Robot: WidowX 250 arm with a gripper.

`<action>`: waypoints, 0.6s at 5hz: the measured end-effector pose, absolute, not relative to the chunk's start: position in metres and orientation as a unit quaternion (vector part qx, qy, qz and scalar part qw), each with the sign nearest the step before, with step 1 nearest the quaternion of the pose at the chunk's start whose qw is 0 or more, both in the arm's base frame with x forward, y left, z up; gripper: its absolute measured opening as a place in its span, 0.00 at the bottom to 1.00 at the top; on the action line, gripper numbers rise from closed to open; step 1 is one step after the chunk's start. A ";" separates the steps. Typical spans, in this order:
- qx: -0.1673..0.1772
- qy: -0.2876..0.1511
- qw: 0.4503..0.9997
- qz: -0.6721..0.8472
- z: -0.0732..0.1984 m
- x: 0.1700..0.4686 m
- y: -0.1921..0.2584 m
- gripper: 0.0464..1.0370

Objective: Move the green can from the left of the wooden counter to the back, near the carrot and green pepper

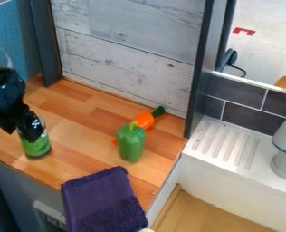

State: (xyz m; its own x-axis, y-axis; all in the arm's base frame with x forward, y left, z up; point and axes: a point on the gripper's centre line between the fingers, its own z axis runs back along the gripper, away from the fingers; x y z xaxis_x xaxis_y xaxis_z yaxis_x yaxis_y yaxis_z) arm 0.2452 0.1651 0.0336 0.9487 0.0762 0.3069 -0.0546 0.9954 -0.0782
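Purple cloth (103, 201) foremost, green can (36, 148) partly behind the claw (30, 135), its grip unclear.

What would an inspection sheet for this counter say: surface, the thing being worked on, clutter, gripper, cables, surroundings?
Surface: wooden counter, light and dark strips; no spills seen.
Job's things: green can, looks upright, near the counter's front edge.
Clutter: green pepper standing; orange carrot lying behind it, partly hidden; purple cloth draped over the front edge.
Gripper: black gripper at the can's upper part, hiding some of it; whether it holds the can, cannot tell.
Cables: nothing seen on the counter; black cord beyond the partition.
Surroundings: wood-look panel behind; white grooved ledge at right.
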 end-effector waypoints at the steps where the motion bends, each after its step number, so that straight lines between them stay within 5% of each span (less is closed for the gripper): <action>1: -0.042 -0.148 0.988 0.035 0.028 0.243 0.164 0.96; 3: -0.049 -0.180 0.981 0.042 0.068 0.254 0.162 0.96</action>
State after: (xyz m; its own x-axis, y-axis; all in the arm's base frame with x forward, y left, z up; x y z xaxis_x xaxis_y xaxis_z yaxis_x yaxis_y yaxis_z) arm 0.2539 0.1624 0.0678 0.9314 0.1002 0.3500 -0.0647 0.9916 -0.1117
